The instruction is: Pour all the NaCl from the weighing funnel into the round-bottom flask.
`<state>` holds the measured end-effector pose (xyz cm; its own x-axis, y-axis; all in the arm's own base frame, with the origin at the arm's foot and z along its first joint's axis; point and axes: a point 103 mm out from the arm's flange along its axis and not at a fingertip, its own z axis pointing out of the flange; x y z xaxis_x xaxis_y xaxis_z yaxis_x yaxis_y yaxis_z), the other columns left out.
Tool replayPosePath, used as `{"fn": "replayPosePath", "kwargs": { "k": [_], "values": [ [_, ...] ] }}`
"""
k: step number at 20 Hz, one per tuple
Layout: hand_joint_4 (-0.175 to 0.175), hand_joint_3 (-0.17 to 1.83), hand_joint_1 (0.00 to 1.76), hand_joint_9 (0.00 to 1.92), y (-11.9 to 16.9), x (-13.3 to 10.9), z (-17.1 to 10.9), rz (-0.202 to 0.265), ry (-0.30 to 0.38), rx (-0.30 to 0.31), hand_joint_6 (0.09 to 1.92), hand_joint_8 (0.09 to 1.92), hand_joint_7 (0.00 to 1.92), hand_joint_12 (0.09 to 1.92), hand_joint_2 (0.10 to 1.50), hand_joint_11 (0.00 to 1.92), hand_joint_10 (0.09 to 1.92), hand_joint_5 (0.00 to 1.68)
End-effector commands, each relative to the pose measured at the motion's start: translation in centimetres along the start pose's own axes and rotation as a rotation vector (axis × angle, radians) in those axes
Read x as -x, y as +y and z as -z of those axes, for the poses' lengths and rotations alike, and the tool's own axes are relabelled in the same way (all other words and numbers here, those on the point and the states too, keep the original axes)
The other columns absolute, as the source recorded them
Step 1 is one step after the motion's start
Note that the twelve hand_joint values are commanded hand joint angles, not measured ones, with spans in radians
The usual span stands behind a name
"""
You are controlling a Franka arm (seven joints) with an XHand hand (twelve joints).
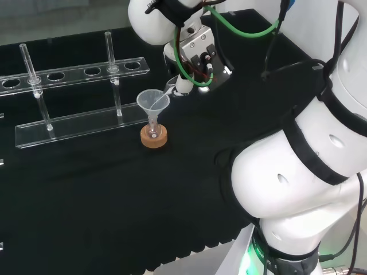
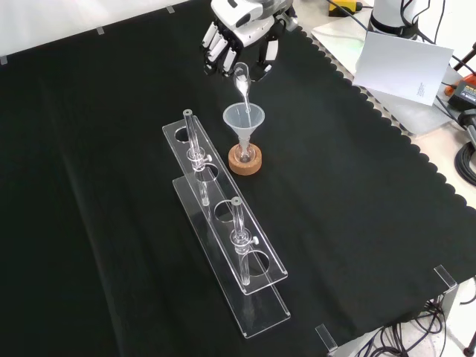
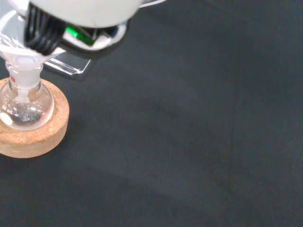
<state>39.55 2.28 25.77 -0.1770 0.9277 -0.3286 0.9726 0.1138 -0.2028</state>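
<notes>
My hand point(image 2: 236, 31) hung over the far side of the black cloth point(image 2: 357, 223) in the front view, its fingers point(image 2: 216, 44) curled down and pinching the small clear weighing funnel point(image 2: 241, 80). I held that funnel tilted, its narrow end pointing down toward the mouth of a larger clear funnel point(image 2: 244, 119); whether the two touched I could not tell. In the head view my hand point(image 1: 195, 54) sat just to the right of the larger funnel point(image 1: 153, 103), with green cables looping around the wrist.

The larger funnel stood upright in the neck of the round-bottom flask point(image 3: 24, 106), and the flask rested on a cork ring point(image 3: 35, 137). From the wrist view, a small amount of pale grainy material lay in the bottom of the flask. What remained inside the weighing funnel I could not make out.

Beside the flask, to its left in the front view, stood a clear plastic rack point(image 2: 223, 238) with a row of round holes. Two glass tubes stood upright in it, one point(image 2: 192, 141) near the flask's end and one point(image 2: 239, 238) closer to the camera. The rest of the holes held nothing I could see.

The cloth had a scalloped edge on the right of the front view, where a white sheet point(image 2: 401, 63) and some cables lay off the bench.
</notes>
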Motion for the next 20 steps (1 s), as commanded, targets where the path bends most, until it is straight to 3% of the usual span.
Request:
{"fn": "replayPosePath", "kwargs": {
  "k": [1,20],
  "values": [
    [0.175,0.66,1.15,0.93,0.0,0.0,0.4,0.004,-0.026,-0.003,0.40,0.67,0.57,1.09,0.60,0.77,0.38,1.42],
    [0.175,0.66,1.15,0.92,0.3,-0.3,2.2,0.025,-0.125,-0.012,0.40,0.67,0.56,1.09,0.60,0.77,0.38,1.42]
  ]
}}
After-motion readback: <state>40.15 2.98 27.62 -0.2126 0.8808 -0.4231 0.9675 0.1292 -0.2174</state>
